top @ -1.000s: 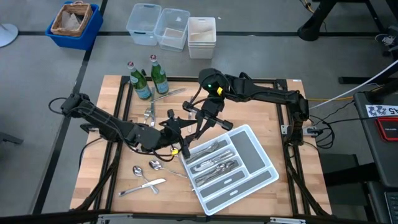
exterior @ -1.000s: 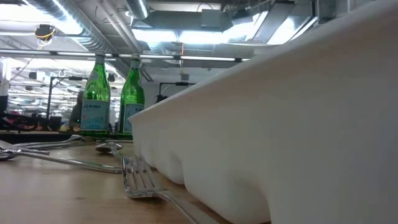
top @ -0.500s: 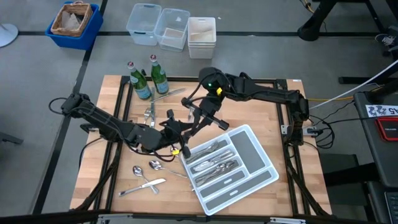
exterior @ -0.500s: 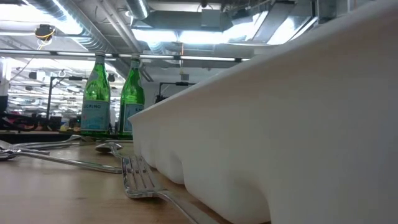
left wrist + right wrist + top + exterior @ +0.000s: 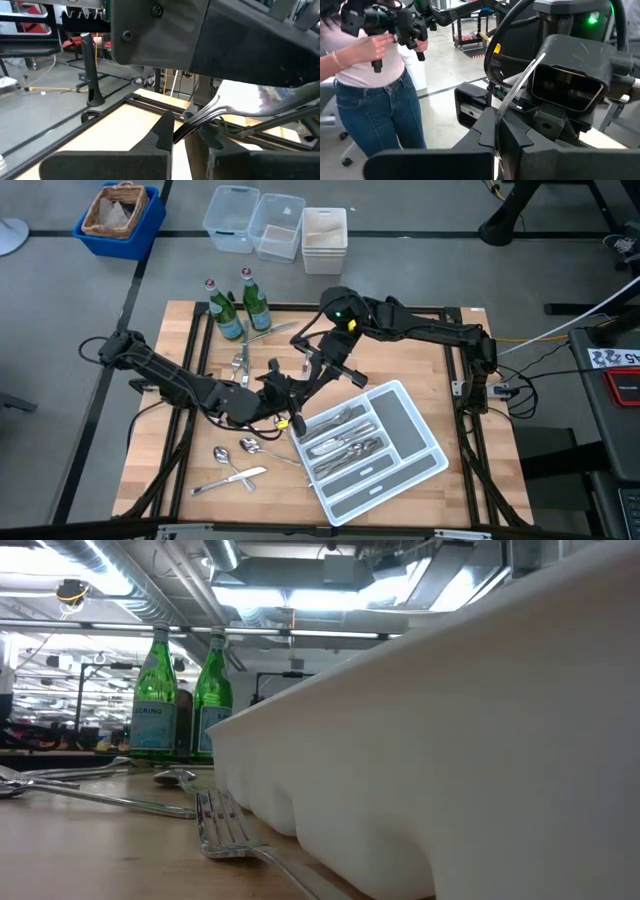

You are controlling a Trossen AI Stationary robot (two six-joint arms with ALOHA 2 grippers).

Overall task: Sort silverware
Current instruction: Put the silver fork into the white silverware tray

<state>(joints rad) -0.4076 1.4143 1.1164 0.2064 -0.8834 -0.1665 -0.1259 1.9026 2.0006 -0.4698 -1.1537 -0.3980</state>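
Note:
A silver fork (image 5: 220, 109) hangs in the air over the table's middle, between my two grippers, which meet there. My left gripper (image 5: 293, 387) reaches in from the table's left and is shut on the fork's tines. My right gripper (image 5: 316, 373) comes from the far right and is shut on the fork's handle (image 5: 515, 92). The white divided tray (image 5: 386, 388) stands at the near right with several pieces of silverware (image 5: 340, 445) in its compartments. More silverware (image 5: 235, 460) lies loose on the wood at the near left. My left gripper pinches the fork's tine end (image 5: 189, 126) between its two fingers (image 5: 165, 131). They come in level from the table's left, along the fork. The fork is clear of the table. My right gripper pinches the slim handle (image 5: 499, 120) between its two fingers (image 5: 482, 131), coming from the opposite side. The handle runs on past them toward the left gripper.
Two green bottles (image 5: 240, 308) stand at the far left, with a fork (image 5: 240, 362) and a knife (image 5: 276, 332) beside them. In the low view a fork (image 5: 225, 828) lies against the tray's wall (image 5: 450, 760). A person (image 5: 375, 75) stands beyond the table.
My left gripper has shut on the fork's tine end; it was open around it a second ago. Both arms have kept their places, and the right gripper still holds the handle.

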